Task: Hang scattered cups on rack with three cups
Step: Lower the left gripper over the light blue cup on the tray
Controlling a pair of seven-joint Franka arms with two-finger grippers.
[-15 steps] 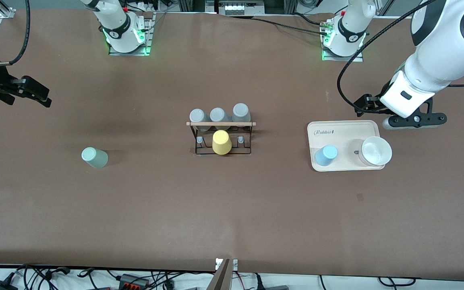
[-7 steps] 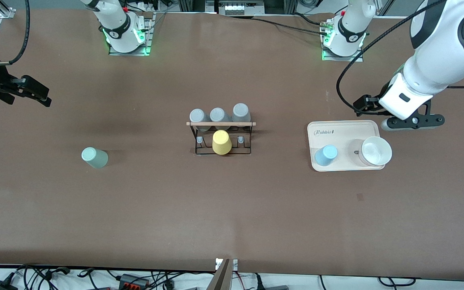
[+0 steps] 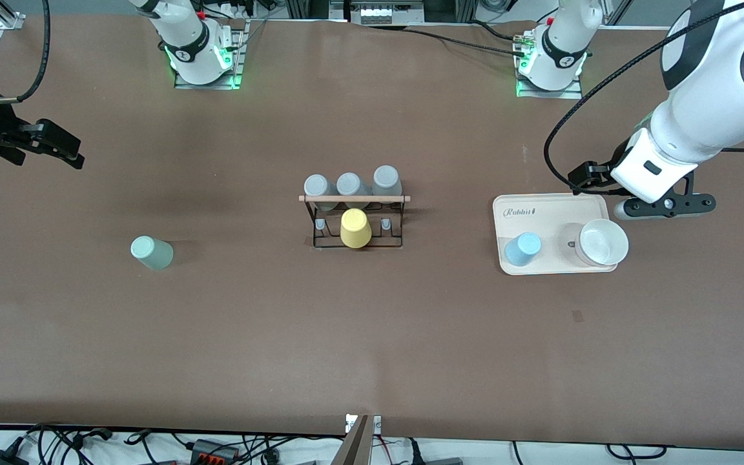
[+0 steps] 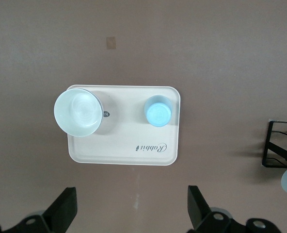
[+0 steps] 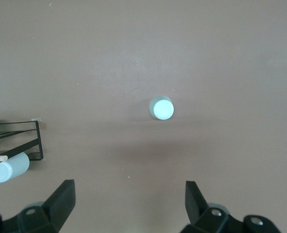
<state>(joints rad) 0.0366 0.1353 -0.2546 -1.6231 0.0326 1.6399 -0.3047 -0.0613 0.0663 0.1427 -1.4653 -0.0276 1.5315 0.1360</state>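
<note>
Mint cup (image 3: 151,252) stands upside down on the bare table toward the right arm's end, nearest the front camera of the task's things; in the right wrist view it shows as a pale round base (image 5: 161,108), well apart from everything. Blue cup (image 3: 522,249) sits upside down on the cream tray (image 3: 556,205) toward the left arm's end, beside a white bowl (image 3: 601,242); both also show in the left wrist view, cup (image 4: 158,111), bowl (image 4: 79,112). Judgement: both cups look like thin plastic, light, stiff, smooth and a bit slick, not fragile; no handles, so take each across the side wall near the base, with a light squeeze, as tapered walls may slip. Rack (image 3: 354,223) stands mid-table, a little farther from the camera than the cups: black wire, wooden bar (image 3: 354,198) on top, 3 grey cups (image 3: 350,184) on the row farther from the camera, 1 yellow cup (image 3: 354,228) on the nearer row, with 2 bare pegs either side of it. Writing: tray carries a script word, reads roughly "Rabbit" (image 4: 150,147); small dark mark by the bowl, unreadable. Left gripper (image 3: 662,203) hovers over the table just off the tray's edge, fingers spread wide, empty. Right gripper (image 3: 55,147) hangs over the table's right-arm end, fingers spread wide, empty.
</note>
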